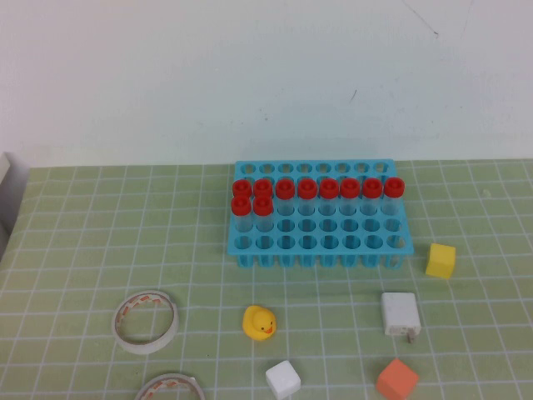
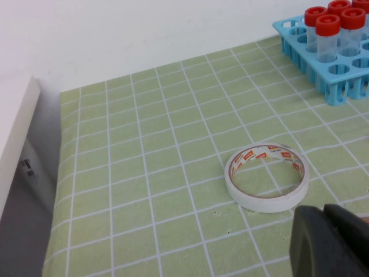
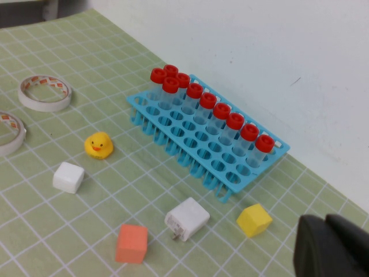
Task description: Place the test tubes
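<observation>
Test tubes (image 1: 317,190), ten in number and each with a red cap, stand upright in the blue rack (image 1: 321,243). Eight fill one full row near the back. Two more occupy the left end of the next row toward the robot. The holes of the row nearest the wall and of the front rows are open.

The rack sits on the green gridded mat (image 1: 83,233), with its rear edge near the white wall (image 1: 250,75). Bare mat extends from the left side of the rack to the white box (image 1: 8,192) at the left border.

On the right, a yellow cube (image 1: 440,261) lies just beside the front right corner of the rack, apart from it.

In front of the rack, well apart from it, lie the following:
- a yellow rubber duck (image 1: 259,322)
- a white cube (image 1: 283,380)
- a white charger (image 1: 400,313)
- an orange cube (image 1: 396,379)

A tape roll (image 1: 146,320) lies front left. A second tape roll (image 1: 170,387) is cut by the near edge of the high view.

Left gripper (image 2: 326,216): it is above the mat near the first tape roll, on the robot's side of it. The fingers are pressed together with nothing between them.

Right gripper (image 3: 327,225): it is above the mat on the right side, and the yellow cube is the object nearest to it. The fingers are closed together and hold nothing.

Neither arm appears in the high view.
</observation>
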`<control>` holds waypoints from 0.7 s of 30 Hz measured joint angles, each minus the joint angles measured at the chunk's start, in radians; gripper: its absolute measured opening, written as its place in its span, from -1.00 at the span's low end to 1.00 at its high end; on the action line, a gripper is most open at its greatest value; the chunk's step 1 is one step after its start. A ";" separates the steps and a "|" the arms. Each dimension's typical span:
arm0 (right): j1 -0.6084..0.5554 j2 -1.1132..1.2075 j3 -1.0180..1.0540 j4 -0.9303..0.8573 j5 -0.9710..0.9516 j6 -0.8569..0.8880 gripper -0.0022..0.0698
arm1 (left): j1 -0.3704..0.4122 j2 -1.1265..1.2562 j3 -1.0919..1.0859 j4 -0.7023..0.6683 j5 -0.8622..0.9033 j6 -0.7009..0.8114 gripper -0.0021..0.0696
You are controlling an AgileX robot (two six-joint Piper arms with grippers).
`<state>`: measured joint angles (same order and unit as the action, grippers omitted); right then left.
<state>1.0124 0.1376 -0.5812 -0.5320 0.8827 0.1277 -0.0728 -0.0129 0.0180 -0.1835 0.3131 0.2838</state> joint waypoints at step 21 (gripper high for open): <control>0.000 0.000 0.000 0.000 0.000 0.000 -0.94 | 0.000 0.000 -0.002 0.024 0.006 -0.129 -0.94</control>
<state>1.0124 0.1376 -0.5812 -0.5320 0.8827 0.1277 -0.0728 -0.0129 0.0164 -0.1594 0.3187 0.1547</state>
